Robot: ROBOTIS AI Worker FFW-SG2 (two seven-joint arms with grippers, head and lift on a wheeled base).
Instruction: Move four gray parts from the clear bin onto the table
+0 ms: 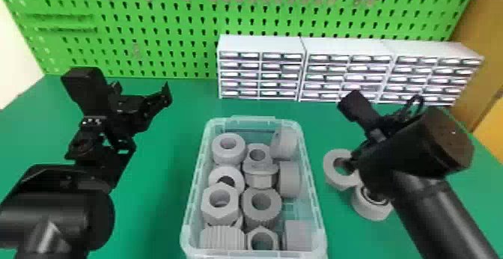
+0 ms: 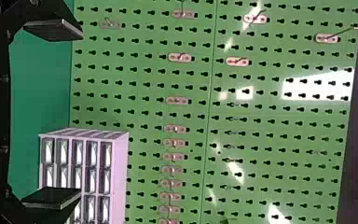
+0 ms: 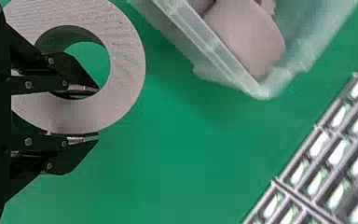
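The clear bin (image 1: 191, 202) in the head view holds several gray parts (image 1: 262, 204), ring-shaped and hexagonal. Right of it, my right gripper (image 1: 348, 163) is at a thick gray ring (image 1: 331, 168); whether the ring rests on the table cannot be told. In the right wrist view my right gripper (image 3: 95, 113) is shut on the wall of that ring (image 3: 128, 65), one finger inside the hole and one outside. Another round gray part (image 1: 370, 211) sits on the table, partly behind the right arm. My left gripper (image 1: 143, 90), also in the left wrist view (image 2: 80, 113), is parked open left of the bin.
White drawer cabinets (image 1: 260, 45) line the back of the green table (image 1: 157, 202), before a green pegboard (image 1: 168, 26). A corner of the bin (image 3: 263, 91) is close to the held ring in the right wrist view.
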